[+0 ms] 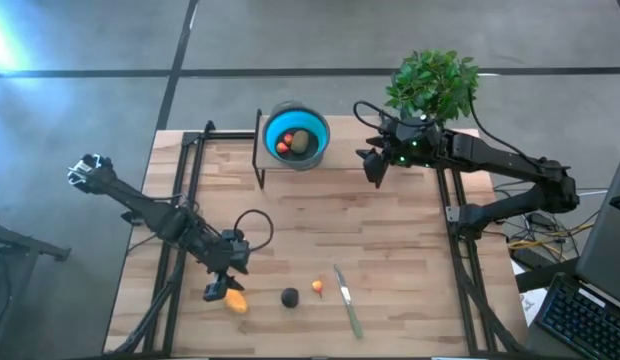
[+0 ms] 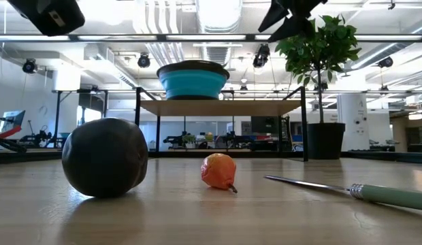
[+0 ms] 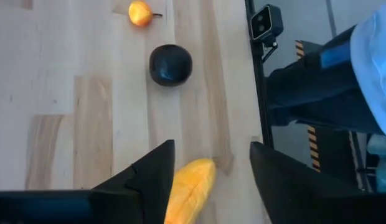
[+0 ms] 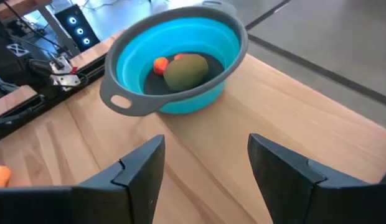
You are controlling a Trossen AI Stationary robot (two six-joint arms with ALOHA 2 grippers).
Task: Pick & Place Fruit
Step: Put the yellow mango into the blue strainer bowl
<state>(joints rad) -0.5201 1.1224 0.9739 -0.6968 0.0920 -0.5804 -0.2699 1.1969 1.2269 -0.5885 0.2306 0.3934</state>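
Note:
The elongated orange-yellow fruit (image 1: 235,302) lies on the wooden table near its front left. My left gripper (image 3: 211,146) stands open over it. The fruit's end (image 3: 192,186) shows between the two fingers, close to one of them. That finger does not touch it. A black round fruit (image 1: 289,296) and a tiny orange fruit (image 1: 318,287) lie on the table to its right. The blue bowl (image 4: 174,68) holds an olive-brown fruit (image 4: 185,71) and small red-orange pieces (image 4: 160,64). My right gripper (image 4: 206,138) hovers open to the bowl's right, with nothing between its fingers.
A green-handled knife (image 1: 347,300) lies right of the tiny orange fruit. The bowl rests on a small raised wooden shelf (image 2: 221,107) at the table's far edge. A potted plant (image 1: 433,82) stands at the far right. Bare wood stretches across the table's middle (image 1: 330,220).

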